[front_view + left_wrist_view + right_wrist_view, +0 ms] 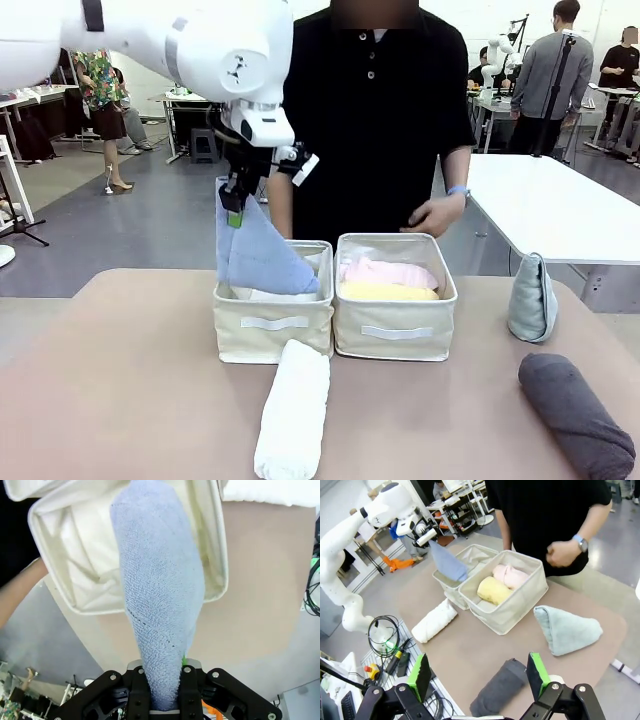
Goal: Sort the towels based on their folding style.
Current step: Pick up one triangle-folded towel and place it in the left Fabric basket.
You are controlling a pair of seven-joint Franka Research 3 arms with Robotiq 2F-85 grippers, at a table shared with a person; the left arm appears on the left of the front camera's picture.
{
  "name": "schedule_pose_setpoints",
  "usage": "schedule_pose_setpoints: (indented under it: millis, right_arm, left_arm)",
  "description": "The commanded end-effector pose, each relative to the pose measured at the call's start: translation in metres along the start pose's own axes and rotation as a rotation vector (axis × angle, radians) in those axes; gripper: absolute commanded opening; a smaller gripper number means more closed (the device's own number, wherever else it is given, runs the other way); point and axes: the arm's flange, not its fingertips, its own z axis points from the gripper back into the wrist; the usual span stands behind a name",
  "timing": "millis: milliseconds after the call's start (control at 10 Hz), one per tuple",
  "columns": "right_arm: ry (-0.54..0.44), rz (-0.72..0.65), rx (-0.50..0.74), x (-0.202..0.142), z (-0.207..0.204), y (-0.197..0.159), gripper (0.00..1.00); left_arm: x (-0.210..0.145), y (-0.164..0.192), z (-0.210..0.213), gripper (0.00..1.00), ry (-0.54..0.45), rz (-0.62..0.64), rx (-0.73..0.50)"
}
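My left gripper (236, 212) is shut on the top corner of the light blue folded towel (257, 250), which hangs with its lower end over the left cream bin (273, 338). In the left wrist view the blue towel (160, 605) runs from my fingers down toward that bin (60, 555). The right bin (395, 335) holds a pink rolled towel (388, 271) and a yellow rolled towel (388, 291). A white rolled towel (293, 410) lies in front of the bins. At the right lie a pale teal wedge towel (531, 298) and a dark grey roll (576, 414). My right gripper (477, 672) stands open above the grey roll (500, 687).
A person in black stands at the far side behind the bins, one hand (432, 215) held over the right bin. The table's right corner (615, 625) lies close to the teal wedge towel (567, 630). Cables and an orange object lie on the floor beside the table.
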Motion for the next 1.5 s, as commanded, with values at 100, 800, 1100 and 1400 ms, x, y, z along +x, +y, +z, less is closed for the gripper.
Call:
schedule_pose_setpoints:
  millis: [100,800,1100,1400]
  right_arm:
    - [-0.019,0.008,0.014,0.000,0.001,-0.001,1.00]
    - [-0.019,0.008,0.014,0.000,0.001,-0.001,1.00]
    - [-0.019,0.008,0.014,0.000,0.001,-0.001,1.00]
    - [-0.019,0.008,0.014,0.000,0.001,-0.001,1.00]
  left_arm:
    - [0.012,0.005,-0.020,0.18,-0.029,-0.011,-0.049]
    - [0.027,0.011,-0.083,0.18,-0.042,-0.069,-0.236]
    - [0.027,0.011,-0.089,0.25,-0.068,-0.063,-0.287]
    - [0.026,0.011,-0.089,1.00,-0.075,-0.074,-0.285]
